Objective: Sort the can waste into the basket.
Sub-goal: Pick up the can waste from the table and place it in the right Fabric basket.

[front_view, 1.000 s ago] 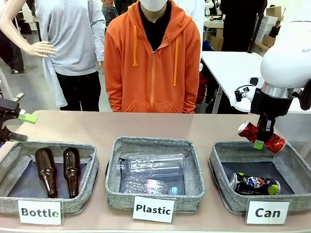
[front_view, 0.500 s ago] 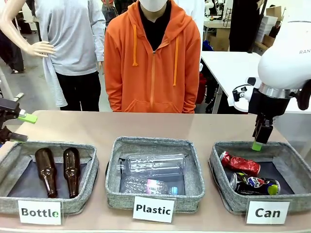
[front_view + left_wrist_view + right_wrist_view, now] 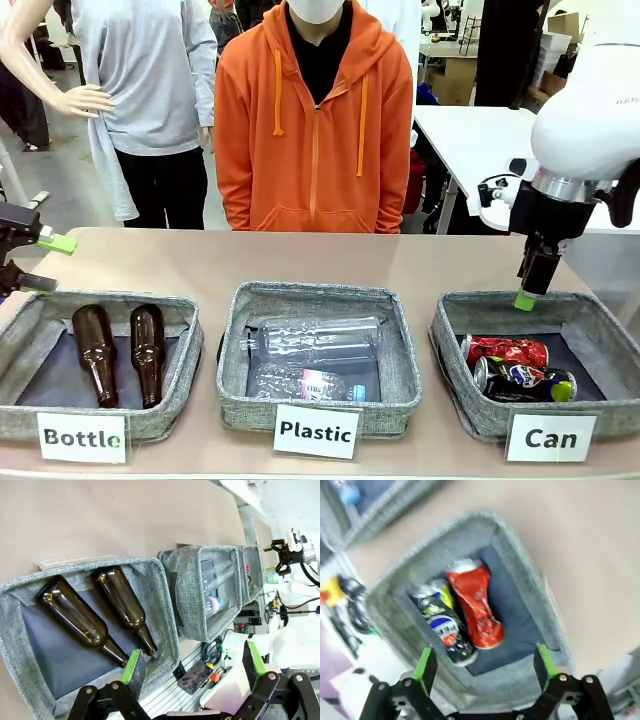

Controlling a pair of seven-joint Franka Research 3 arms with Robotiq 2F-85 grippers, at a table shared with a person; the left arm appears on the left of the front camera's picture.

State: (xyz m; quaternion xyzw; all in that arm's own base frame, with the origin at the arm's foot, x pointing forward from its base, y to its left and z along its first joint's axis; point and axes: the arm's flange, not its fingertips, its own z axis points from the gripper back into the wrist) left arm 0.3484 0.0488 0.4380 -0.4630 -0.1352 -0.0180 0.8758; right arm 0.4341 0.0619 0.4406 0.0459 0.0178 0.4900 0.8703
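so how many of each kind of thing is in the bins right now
brown glass bottles: 2, in the Bottle bin
clear plastic bottles: 2, in the Plastic bin
cans: 2, red can and black can, in the Can bin
total: 6
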